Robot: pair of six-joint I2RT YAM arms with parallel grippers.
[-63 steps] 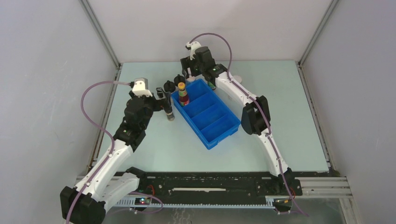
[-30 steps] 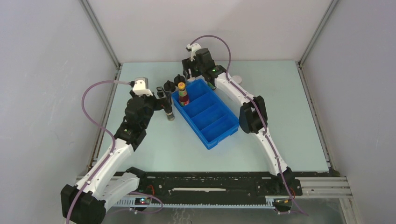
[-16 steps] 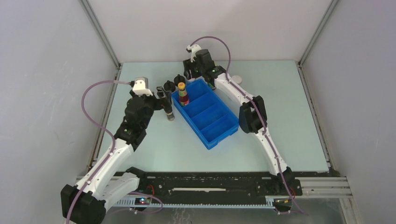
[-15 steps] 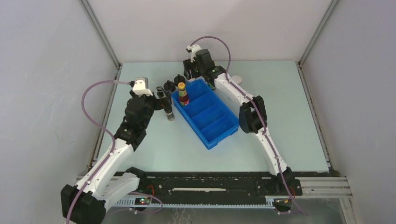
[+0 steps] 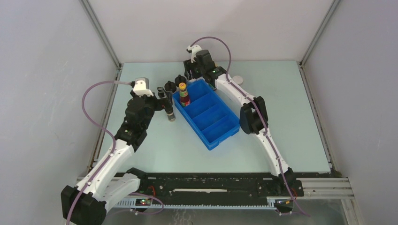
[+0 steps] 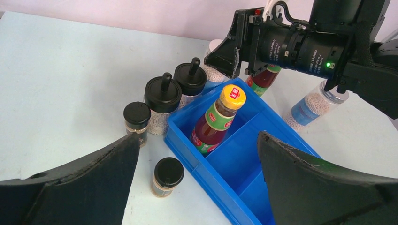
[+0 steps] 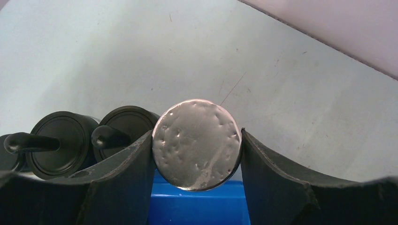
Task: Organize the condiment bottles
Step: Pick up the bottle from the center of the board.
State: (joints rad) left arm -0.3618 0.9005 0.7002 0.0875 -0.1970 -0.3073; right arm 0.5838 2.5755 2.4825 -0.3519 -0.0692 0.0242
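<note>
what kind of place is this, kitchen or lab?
Probably a lab robot cell, not a kitchen: bare grey walls box in a pale table, two arms are bolted to a rail at its near edge, and the only goods are a blue tray and a few bottles.

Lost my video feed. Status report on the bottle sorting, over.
Left gripper open, empty, beside blue divided plastic tray. Right gripper shut on round silvery-capped jar at tray's far edge. Black knob-lidded jars close beside it.
</note>
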